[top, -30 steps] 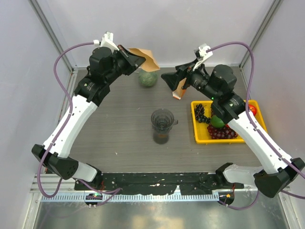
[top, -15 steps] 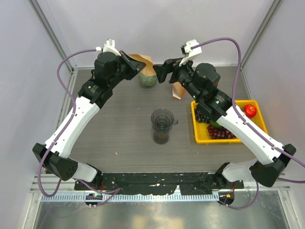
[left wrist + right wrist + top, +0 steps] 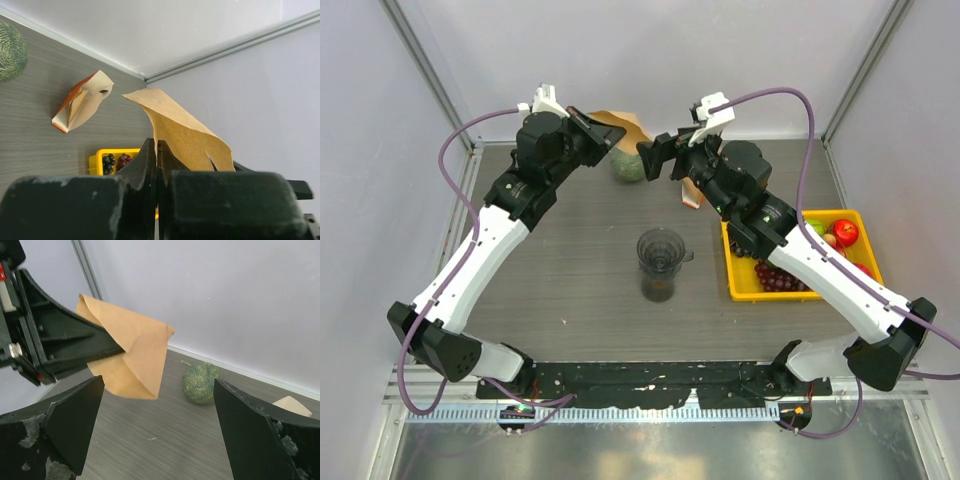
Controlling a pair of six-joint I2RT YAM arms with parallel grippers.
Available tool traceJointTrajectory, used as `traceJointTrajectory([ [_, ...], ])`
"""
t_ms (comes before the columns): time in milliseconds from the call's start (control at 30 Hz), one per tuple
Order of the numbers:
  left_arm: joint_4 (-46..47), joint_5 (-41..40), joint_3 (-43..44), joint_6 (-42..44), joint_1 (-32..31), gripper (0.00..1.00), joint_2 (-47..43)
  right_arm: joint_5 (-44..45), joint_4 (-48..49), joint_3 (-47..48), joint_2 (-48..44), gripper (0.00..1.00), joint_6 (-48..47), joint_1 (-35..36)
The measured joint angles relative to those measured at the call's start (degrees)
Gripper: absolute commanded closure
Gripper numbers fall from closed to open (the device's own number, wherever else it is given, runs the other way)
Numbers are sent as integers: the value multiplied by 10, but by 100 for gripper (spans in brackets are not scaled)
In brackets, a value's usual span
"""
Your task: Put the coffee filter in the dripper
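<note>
My left gripper (image 3: 608,136) is shut on the coffee filter (image 3: 626,125), a light-brown paper cone held in the air at the back of the table. The left wrist view shows the jaws (image 3: 156,146) pinching the filter (image 3: 186,131) at its edge. My right gripper (image 3: 655,158) is open just right of the filter. In the right wrist view the filter (image 3: 134,351) hangs between and ahead of the open fingers (image 3: 159,384), apart from them. The dripper (image 3: 661,247), smoky dark grey, stands on a glass jug (image 3: 658,285) at mid table, below both grippers.
A green netted ball (image 3: 630,166) lies under the filter at the back. The white-orange filter pack (image 3: 693,191) lies right of it, partly under my right arm. A yellow tray (image 3: 802,292) of grapes and fruit sits at the right.
My right gripper has swung left from beside the pack toward the filter and opened facing it. My left gripper has held the filter almost still.
</note>
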Motion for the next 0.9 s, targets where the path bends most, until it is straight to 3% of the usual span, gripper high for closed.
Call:
traceJointTrajectory([
  [400,66,50,-35,-42,1,98,0,34,1,-7,5,28,-12,0],
  [633,99,56,-46,-50,1,95,0,42,0,19,29,35,-9,0],
  [900,114,58,-56,-68,-2,91,0,64,-4,36,47,74,-8,1],
])
